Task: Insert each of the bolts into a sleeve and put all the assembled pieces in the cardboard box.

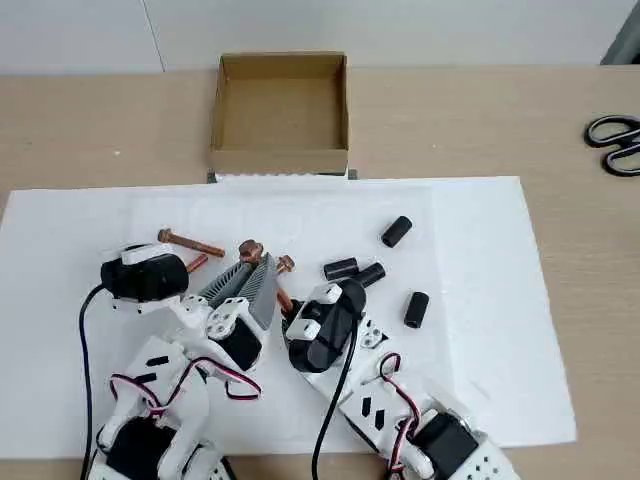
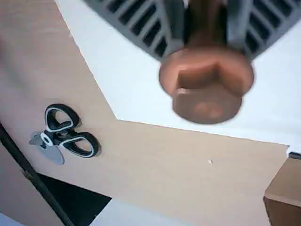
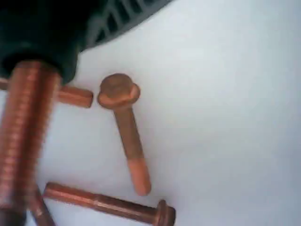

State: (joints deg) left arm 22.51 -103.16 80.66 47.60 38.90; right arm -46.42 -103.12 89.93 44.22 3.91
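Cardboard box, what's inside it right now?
The cardboard box shows a bare brown floor with nothing resting on it. Its near wall covers a thin strip of floor just behind it, so that part cannot be checked.

Left arm [image 1: 165,385], right arm [image 1: 372,402]: white shells, black servos, black arrow marks, red-white wire loops, black cables. Left fingers [image 1: 262,287]: grey, slotted.

We see a light wooden counter [image 1: 100,120] running the width of the high view, a large white paper sheet [image 1: 480,260] spread over its near part. Behind it stands a plain white wall [image 1: 400,30]. Black-handled scissors [image 1: 615,143] lie at the counter's far right edge.
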